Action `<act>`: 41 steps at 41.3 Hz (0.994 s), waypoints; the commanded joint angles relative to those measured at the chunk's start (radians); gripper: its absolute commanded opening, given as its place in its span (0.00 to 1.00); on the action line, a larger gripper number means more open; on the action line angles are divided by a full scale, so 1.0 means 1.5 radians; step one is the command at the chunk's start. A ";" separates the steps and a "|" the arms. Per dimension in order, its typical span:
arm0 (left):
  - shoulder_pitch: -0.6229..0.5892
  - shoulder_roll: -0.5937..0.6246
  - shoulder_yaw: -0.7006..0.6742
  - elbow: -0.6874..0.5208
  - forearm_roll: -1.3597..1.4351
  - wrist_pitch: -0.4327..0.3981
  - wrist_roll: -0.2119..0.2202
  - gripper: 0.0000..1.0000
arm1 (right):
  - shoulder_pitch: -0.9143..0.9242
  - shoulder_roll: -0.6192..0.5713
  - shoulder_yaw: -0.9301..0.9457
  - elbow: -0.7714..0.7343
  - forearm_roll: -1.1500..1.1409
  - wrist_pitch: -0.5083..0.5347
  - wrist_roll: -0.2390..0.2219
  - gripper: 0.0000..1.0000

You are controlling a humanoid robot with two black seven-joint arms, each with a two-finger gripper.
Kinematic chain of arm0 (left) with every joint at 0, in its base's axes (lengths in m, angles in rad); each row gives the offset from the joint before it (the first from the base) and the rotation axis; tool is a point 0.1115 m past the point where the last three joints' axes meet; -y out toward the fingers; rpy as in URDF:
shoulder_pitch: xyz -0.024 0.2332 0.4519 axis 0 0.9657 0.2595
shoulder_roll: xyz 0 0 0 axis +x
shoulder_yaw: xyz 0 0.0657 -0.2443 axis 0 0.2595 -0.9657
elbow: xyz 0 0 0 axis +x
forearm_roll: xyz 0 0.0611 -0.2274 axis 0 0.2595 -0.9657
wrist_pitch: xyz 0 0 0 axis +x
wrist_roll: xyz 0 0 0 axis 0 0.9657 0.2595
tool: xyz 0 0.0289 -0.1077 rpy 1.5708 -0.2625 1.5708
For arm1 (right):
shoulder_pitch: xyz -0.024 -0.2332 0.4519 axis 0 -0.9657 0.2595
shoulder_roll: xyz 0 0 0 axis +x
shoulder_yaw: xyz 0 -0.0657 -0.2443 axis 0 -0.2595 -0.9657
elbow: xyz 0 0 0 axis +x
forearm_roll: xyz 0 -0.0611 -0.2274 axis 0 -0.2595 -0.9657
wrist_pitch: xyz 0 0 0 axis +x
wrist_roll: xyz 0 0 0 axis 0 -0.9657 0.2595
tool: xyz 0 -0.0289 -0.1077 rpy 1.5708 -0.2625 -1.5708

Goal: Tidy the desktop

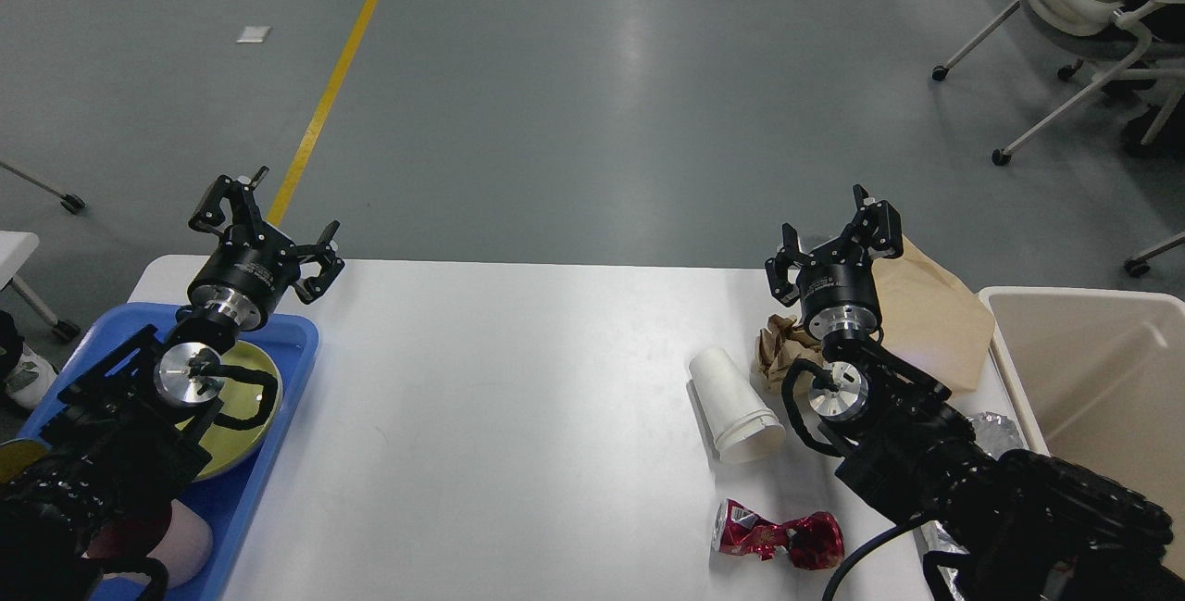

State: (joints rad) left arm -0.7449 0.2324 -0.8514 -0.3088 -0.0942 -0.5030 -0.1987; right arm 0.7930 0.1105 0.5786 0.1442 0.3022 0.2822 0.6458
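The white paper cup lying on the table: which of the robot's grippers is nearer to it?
The right gripper. It hangs open just up and to the right of the cup, which lies on its side. The left gripper, also open, is far across the table, above the blue tray.

Lab or workshop floor: grey sealed floor (592, 73); yellow line (338, 73); wheeled office chairs (1092, 18).
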 commanded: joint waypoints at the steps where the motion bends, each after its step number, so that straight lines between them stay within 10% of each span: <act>1: 0.015 -0.006 -0.070 0.017 -0.004 -0.059 0.066 1.00 | 0.000 0.000 0.000 0.000 0.000 0.000 0.000 1.00; 16: 0.008 0.002 -0.094 0.069 -0.020 -0.069 0.158 1.00 | 0.000 0.000 0.001 0.000 0.000 0.000 0.000 1.00; 41: 0.013 -0.011 -0.096 0.067 -0.039 -0.077 0.148 1.00 | 0.000 0.000 0.001 0.000 0.000 0.000 0.000 1.00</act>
State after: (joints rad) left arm -0.7275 0.2165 -0.9960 -0.2069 -0.1540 -0.6076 0.0236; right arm 0.7930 0.1105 0.5786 0.1442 0.3022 0.2822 0.6458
